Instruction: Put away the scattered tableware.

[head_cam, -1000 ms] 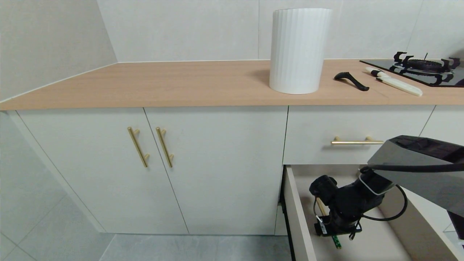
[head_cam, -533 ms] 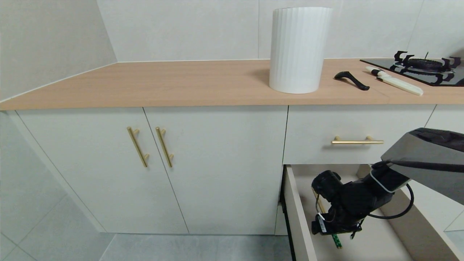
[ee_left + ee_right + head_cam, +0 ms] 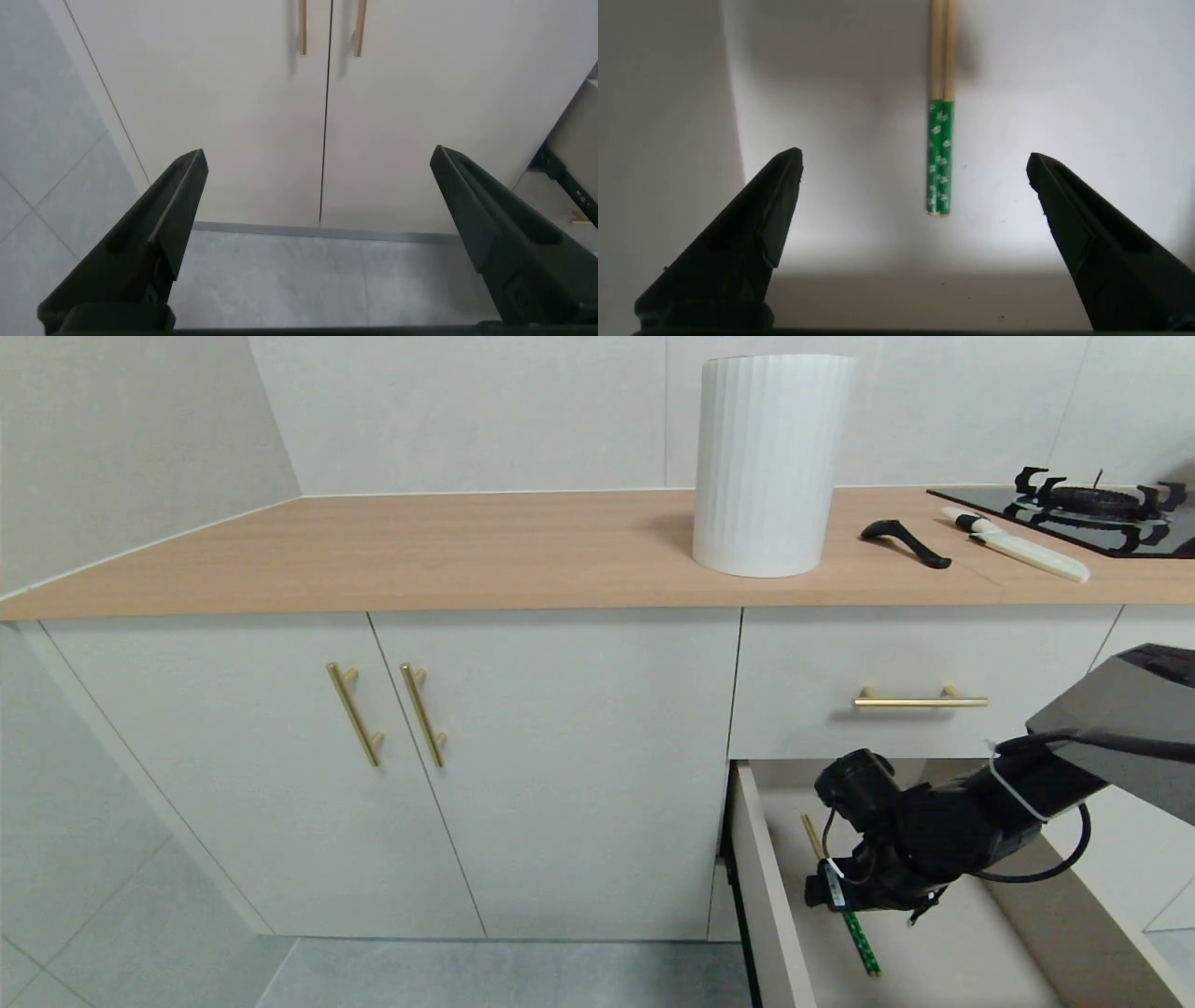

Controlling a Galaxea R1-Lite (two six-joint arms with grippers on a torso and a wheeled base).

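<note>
chopsticks (image 3: 939, 140) on drawer (image 3: 761, 877) floor, beneath right claw (image 3: 913, 163)

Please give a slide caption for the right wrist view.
Open right gripper above green-tipped chopsticks lying in the drawer.

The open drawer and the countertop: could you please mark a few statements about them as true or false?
1. The chopsticks lie in the open drawer. True.
2. The right claw is shut on the chopsticks. False: it is open and holds nothing.
3. The white knife lies on the countertop beside the stove. True.
4. The white ribbed container lies on its side. False: it stands upright on the countertop.
</note>
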